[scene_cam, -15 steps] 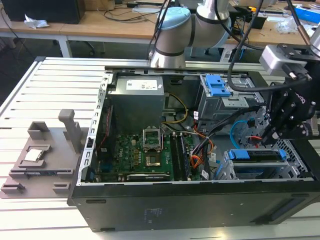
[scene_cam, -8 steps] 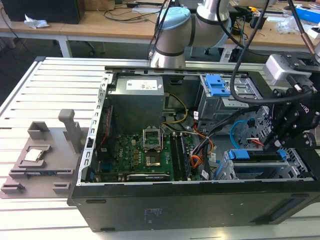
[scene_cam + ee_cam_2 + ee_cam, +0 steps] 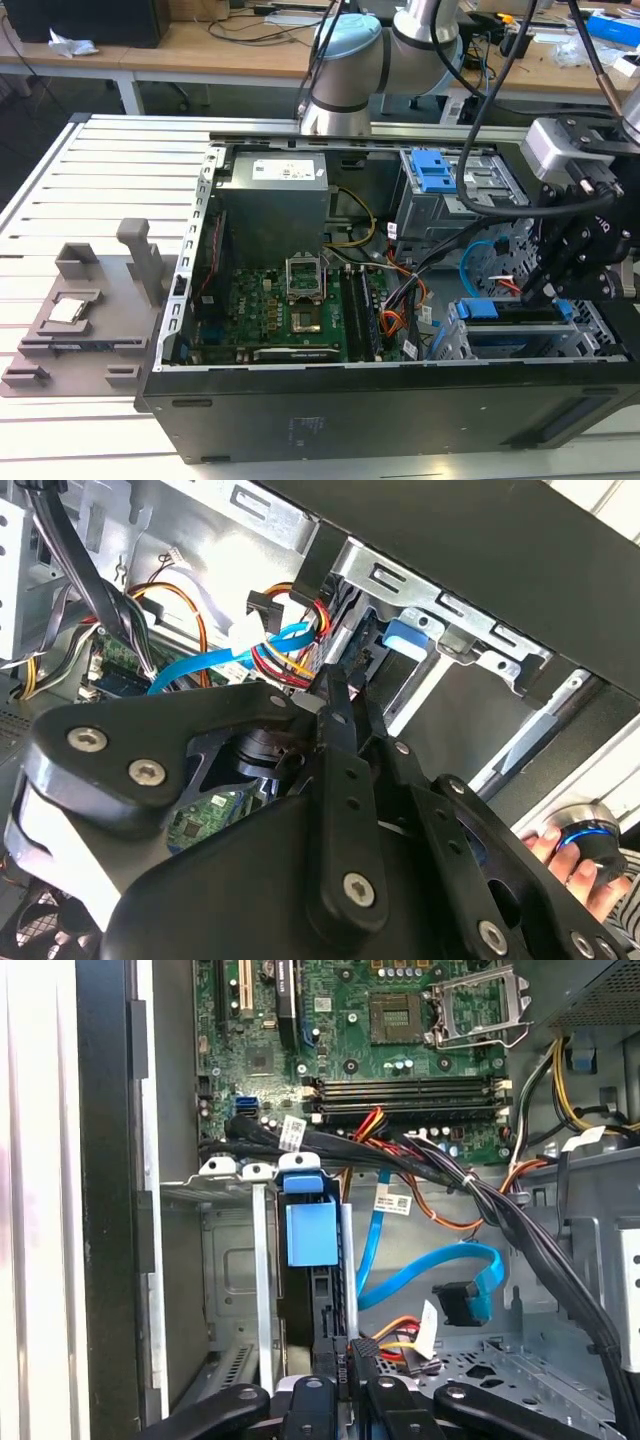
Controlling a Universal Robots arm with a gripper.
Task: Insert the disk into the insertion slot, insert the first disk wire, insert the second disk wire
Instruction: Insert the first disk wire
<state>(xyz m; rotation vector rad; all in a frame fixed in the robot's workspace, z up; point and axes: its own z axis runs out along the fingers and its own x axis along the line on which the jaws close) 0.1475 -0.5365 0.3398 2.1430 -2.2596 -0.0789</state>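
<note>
The gripper is clenched on the black plug of the first disk wire, at the rear edge of the disk. That disk sits inside the insertion slot. The second disk wire loops just beside, its plug hanging free. In the exterior view, the slot lies at four o'clock from the motherboard.

The arm is built of silver tubes, with joints capped in pale blue. The claw is made of black linkage plates fastened by silver screws. A grey box is mounted above the claw; black cables are hung beside it.
</note>
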